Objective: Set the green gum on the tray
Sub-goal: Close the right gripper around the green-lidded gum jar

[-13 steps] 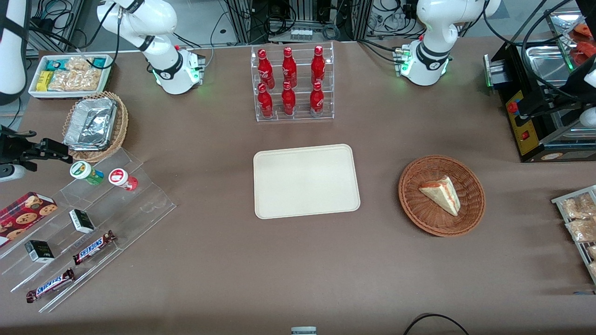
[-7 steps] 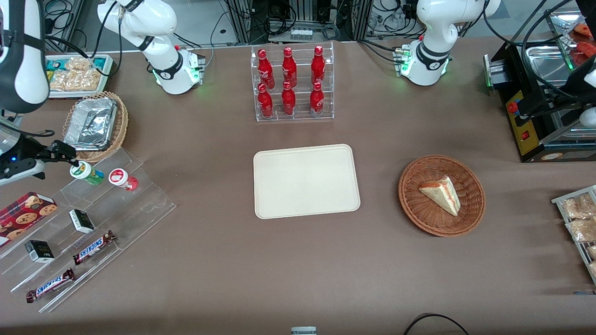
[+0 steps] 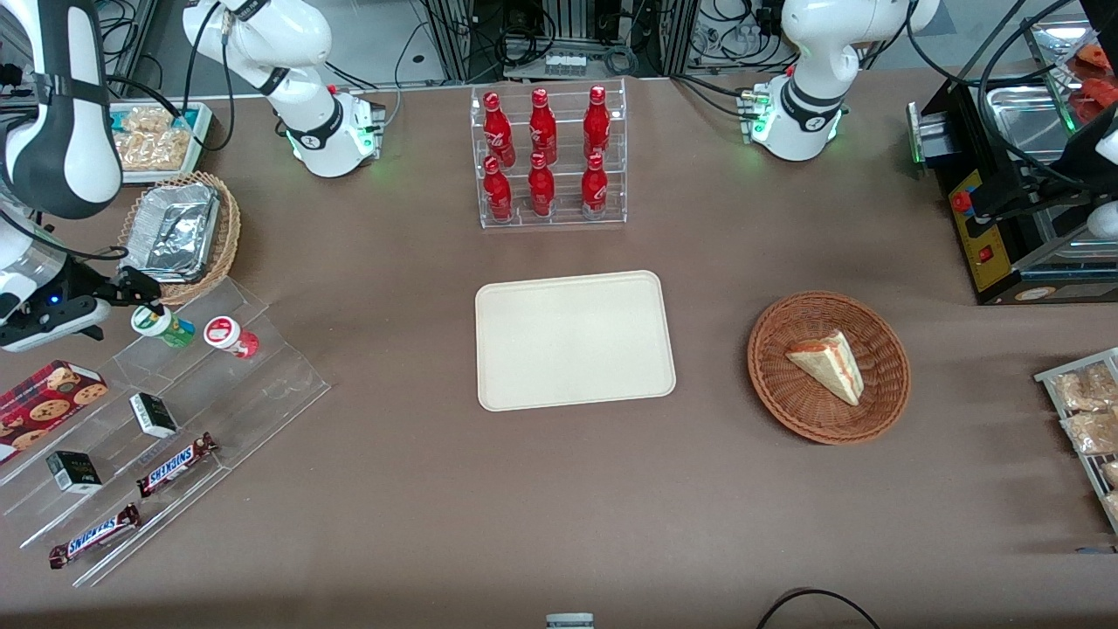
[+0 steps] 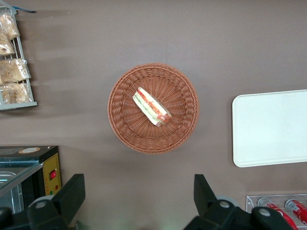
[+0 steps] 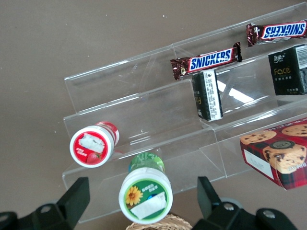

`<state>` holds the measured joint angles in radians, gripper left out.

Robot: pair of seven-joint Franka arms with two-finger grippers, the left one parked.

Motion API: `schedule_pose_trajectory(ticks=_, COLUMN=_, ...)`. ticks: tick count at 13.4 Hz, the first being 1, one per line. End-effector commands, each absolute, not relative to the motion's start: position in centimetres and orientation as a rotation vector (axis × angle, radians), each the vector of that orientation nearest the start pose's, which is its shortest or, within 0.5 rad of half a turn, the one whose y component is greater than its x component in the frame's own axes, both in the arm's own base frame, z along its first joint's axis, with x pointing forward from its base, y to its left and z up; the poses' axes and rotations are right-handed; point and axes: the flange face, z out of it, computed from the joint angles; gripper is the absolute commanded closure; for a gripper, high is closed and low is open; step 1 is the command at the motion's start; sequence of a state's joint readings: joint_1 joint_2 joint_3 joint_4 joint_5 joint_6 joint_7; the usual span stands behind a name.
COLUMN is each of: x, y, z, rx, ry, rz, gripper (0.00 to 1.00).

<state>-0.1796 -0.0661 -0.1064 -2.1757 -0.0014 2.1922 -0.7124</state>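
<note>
The green gum (image 3: 162, 323) stands on the top step of a clear acrylic stand (image 3: 218, 384), beside a red bottle (image 3: 229, 335) with a white-and-red lid. My right gripper (image 3: 144, 295) hangs just above the gum's lid, at the working arm's end of the table. In the right wrist view the gripper (image 5: 143, 184) is open, the gum's white lid (image 5: 145, 194) lies between the two fingers and touches neither. The red bottle (image 5: 92, 143) is just outside one finger. The cream tray (image 3: 575, 341) lies bare at mid-table, also seen in the left wrist view (image 4: 268, 127).
A wicker basket holding a foil tray (image 3: 179, 231) sits close by the gripper, a white snack bin (image 3: 148, 140) farther back. The stand's lower steps hold Snickers bars (image 3: 175, 463) and black boxes (image 3: 153, 415), the top step also a cookie box (image 3: 48, 393). A cola bottle rack (image 3: 550, 157) and a sandwich basket (image 3: 828, 367) flank the tray.
The right arm has swung in toward the stand. Its gripper has come down closer to the green gum's lid. The gum and red bottle have not moved.
</note>
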Motion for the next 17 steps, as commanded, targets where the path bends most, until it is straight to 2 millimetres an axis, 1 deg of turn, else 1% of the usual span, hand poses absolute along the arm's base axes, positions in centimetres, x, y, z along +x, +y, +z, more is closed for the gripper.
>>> schedule_pose_trajectory(ticks=1, x=50.1, y=-15.8, z=42.0, rx=-3.106, ry=-0.709, rz=-0.142, gripper=0.00)
schedule_pose_trajectory(ticks=3, x=50.2, y=-16.0, z=41.0, rx=-3.096, ry=-0.739, rz=-0.123, gripper=0.00)
schedule_pose_trajectory(ticks=5, x=49.6, y=-16.8, z=40.1, rx=-3.096, ry=-0.713, rz=-0.106, gripper=0.00)
schedule_pose_trajectory(ticks=10, x=49.1, y=-16.7, z=39.0, rx=-3.086, ry=-0.701, rz=-0.082, gripper=0.00)
schedule_pose_trajectory(ticks=17, x=48.9, y=-16.6, z=38.3, rx=-3.079, ry=-0.691, rz=-0.082, gripper=0.00)
